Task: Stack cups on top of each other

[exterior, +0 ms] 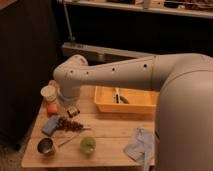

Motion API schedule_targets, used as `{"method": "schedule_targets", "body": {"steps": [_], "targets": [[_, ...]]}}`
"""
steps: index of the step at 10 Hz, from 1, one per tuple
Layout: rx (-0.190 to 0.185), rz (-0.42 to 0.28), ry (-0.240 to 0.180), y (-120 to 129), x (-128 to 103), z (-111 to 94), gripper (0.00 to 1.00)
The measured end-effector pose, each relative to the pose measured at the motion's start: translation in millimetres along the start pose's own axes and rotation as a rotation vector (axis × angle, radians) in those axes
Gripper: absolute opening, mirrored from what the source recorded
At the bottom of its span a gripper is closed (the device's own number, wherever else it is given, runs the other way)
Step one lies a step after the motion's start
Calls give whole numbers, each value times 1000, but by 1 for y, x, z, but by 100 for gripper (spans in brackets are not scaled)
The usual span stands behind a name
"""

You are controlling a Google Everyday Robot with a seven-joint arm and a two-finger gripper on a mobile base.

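Note:
Three cups stand on the wooden table (112, 131). The white cup (48, 93) is at the far left, upright. The shiny steel cup (46, 146) is at the front left corner. The translucent green cup (88, 145) is at the front, right of the steel one. All three stand apart, none stacked. My white arm reaches in from the right and bends down at the table's left. The gripper (72, 110) hangs high over the table just right of the white cup, touching no cup.
A yellow-orange bin (125, 104) holding a utensil (119, 96) sits at the back middle. An orange ball (52, 108), a blue sponge (50, 125) and a dark bunch (70, 124) lie on the left. A grey-blue cloth (140, 145) lies front right.

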Motion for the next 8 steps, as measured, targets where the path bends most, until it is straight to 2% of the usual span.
{"method": "schedule_targets", "body": {"steps": [3,4,6,8], "targets": [[-36,-59,-43,60,3,0,54],[-42,-76,-43,75,3,3,54],[-46,-104,-13,95,2,15,54],[-55,-106,24,90,2,30,54]]}}
